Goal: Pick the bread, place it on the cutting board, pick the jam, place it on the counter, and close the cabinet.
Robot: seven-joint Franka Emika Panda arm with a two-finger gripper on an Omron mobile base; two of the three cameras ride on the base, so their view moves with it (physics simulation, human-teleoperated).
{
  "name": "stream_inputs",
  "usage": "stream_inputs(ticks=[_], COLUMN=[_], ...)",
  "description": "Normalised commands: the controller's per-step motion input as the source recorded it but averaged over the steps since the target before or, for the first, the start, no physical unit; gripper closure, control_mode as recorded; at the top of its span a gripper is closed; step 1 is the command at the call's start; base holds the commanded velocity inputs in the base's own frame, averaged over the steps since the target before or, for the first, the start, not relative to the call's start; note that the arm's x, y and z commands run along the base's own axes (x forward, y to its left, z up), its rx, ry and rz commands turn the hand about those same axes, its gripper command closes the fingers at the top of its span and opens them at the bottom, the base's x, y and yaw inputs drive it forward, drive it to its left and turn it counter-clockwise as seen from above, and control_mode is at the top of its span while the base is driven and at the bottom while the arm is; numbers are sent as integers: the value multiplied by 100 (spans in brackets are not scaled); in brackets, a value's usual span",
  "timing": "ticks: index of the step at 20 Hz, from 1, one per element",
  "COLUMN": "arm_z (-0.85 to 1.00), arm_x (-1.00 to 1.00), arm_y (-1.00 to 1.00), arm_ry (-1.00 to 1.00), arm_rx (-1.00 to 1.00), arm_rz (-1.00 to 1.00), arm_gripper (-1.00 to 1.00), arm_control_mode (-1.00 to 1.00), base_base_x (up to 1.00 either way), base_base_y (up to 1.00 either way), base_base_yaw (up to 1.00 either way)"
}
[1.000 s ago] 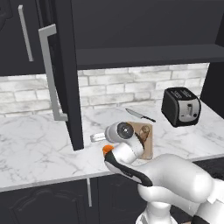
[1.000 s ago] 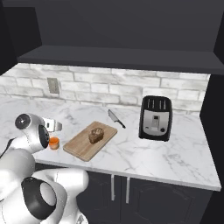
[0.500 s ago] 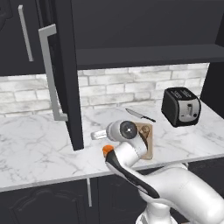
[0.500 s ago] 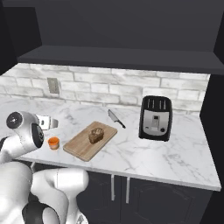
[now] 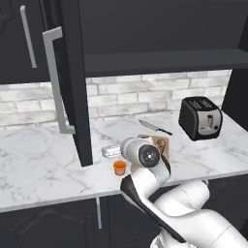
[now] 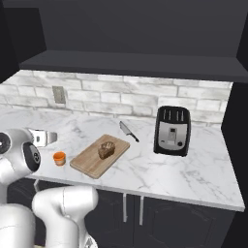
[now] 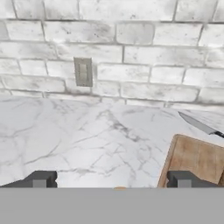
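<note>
Jam (image 6: 59, 158) alone on the counter (image 6: 160, 177), pincer (image 7: 111, 180) now drawn back from it, fingers wide apart.

Base views flank counter (image 5: 38, 164); hand view low, facing backsplash (image 7: 131, 65)

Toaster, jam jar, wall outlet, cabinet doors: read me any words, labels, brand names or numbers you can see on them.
None can be read.
Toaster: plain black and silver front, no lettering.
Jam: bare orange jar with no label.
Wall outlet: blank grey plate.
Cabinet: dark door with a silver bar handle, no markings.
Cutting board, bread and knife: no text either.
</note>
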Motion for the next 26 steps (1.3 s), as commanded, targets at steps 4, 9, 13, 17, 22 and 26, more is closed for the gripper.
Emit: stream_inputs(ticks=[4,9,13,17,22,26], arm_z=[35,23,27,29,28,30], arm_x=[-47,-57,-46,-43,-46,-51], arm_y=[0,0,0,0,0,-6], arm_ry=[-11,-6,-2,-3,-7,-9], arm_rx=[1,4,7,5,3,2], arm_rz=[0,0,0,0,0,0], arm_gripper=[-100,-100,-100,-100,-100,-100], arm_control_mode=[-100,-100,-100,-100,-100,-100], base_base_x=[0,0,0,0,0,0], base_base_y=[0,0,0,0,0,0], base_base_yaw=[0,0,0,0,0,0])
